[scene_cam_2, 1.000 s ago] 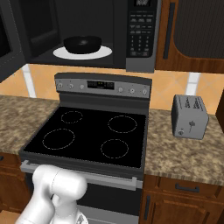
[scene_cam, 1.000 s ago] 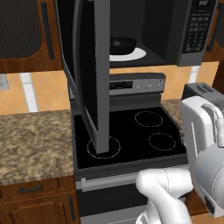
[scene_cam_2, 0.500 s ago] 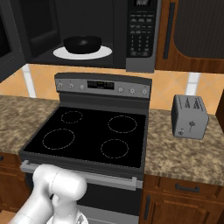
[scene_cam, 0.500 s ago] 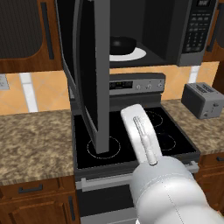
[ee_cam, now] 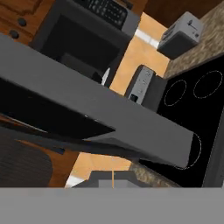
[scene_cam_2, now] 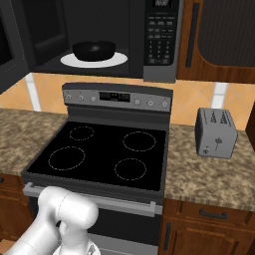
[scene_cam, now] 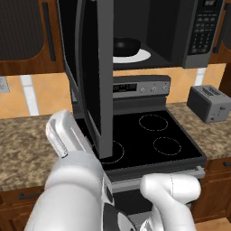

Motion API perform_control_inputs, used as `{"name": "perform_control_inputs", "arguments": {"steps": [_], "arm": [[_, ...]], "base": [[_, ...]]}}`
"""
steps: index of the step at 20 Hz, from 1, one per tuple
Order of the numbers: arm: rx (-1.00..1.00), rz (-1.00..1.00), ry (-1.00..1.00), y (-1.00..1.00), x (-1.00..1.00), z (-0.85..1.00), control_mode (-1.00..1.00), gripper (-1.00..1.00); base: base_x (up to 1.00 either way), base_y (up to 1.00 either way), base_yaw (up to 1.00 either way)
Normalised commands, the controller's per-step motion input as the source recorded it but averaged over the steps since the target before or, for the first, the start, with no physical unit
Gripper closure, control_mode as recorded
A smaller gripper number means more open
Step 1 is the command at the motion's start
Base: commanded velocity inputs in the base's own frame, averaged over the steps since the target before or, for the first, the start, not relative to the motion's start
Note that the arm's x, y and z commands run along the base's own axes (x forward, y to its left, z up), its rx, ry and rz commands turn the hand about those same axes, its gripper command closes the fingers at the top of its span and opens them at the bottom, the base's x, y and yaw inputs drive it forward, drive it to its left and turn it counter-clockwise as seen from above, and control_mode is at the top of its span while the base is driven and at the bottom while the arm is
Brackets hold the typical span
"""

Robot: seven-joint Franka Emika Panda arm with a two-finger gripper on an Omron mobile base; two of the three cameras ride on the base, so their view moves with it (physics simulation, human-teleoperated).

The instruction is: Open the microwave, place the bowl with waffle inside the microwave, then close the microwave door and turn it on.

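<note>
- Now the door (scene_cam: 92, 76) stands swung wide open, edge-on in the left base view, its grey frame hanging over the stove (scene_cam: 149, 140).
- Inside the microwave (scene_cam_2: 99, 37) the bowl (scene_cam_2: 94, 50) sits on the white turntable (scene_cam_2: 94, 60); the waffle can't be made out in it.
- From the hand view the door's grey edge (ee_cam: 100, 113) runs across close in front of the tool, with the cavity and bowl well beyond it; the fingertips are visible at the bottom edge there, closed together.
- Compared with half a second ago, the white arm (scene_cam: 67, 135) has swung from the stove's middle to the left, now beside the door's lower edge over the desk (scene_cam: 27, 140).
- Door, bowl and toaster (scene_cam_2: 215, 132) sit as before.
</note>
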Motion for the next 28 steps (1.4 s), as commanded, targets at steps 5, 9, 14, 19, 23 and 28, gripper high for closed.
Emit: {"name": "perform_control_inputs", "arguments": {"steps": [5, 9, 14, 19, 23, 28], "arm": [[-0.16, -0.06, 0.04, 0.65, 1.00, -0.73, -1.00, 1.00], [-0.12, -0.03, -0.19, 0.20, 0.79, 0.10, -1.00, 1.00], [-0.10, -0.06, -0.25, -0.10, 0.55, 0.28, -1.00, 1.00], [-0.02, -0.08, -0.07, -0.72, 0.00, 0.55, -1.00, 1.00], [0.00, -0.08, -0.03, -0.99, 0.00, 0.52, -1.00, 1.00], [0.00, -0.07, -0.04, -1.00, 0.00, 0.50, -1.00, 1.00]], "base": [[0.00, 0.00, 0.00], [0.00, 0.00, 0.00], [0.00, 0.00, 0.00], [0.00, 0.00, 0.00], [0.00, 0.00, 0.00], [0.00, 0.00, 0.00]]}}
